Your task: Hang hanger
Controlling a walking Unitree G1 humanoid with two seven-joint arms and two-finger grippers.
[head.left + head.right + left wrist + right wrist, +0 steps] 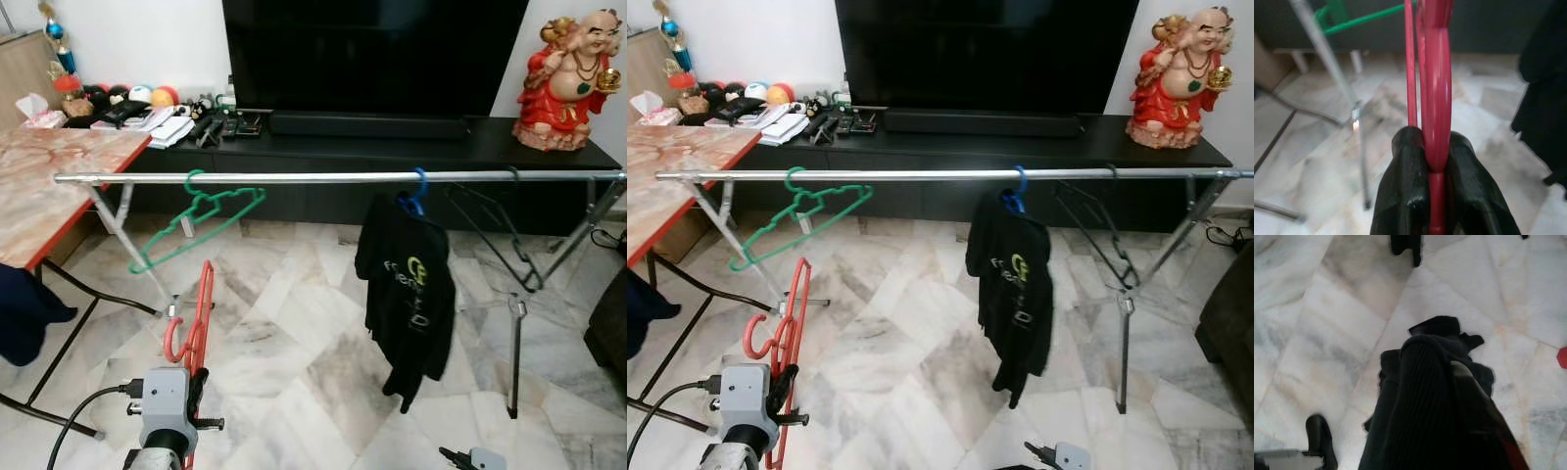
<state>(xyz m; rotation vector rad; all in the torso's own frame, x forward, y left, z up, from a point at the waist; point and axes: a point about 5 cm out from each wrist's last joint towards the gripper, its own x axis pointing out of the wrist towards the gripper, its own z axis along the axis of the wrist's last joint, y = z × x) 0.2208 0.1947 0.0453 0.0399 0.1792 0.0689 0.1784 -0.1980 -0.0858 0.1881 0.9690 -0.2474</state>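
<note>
While the red hanger (196, 318) was held low at the near left, well below the rail (323, 177), the left gripper (1435, 161) had its fingers (1403, 196) closed tight on the hanger's lower part, one on each side of the plastic. To do this step well, I judged the arm would need to lift the hanger until its hook cleared the rail, then bring it down over the bare stretch between the green hanger (196, 225) and the black shirt (407, 294), keeping away from both. The hanger stood nearly upright, its long axis running up and slightly away from the robot, and its hook (176, 338) curled out to the left, so it looked to need turning before it could catch. The right gripper (1420, 401) hung low over the marble floor (294, 352); whether its fingers were open I could not tell.
</note>
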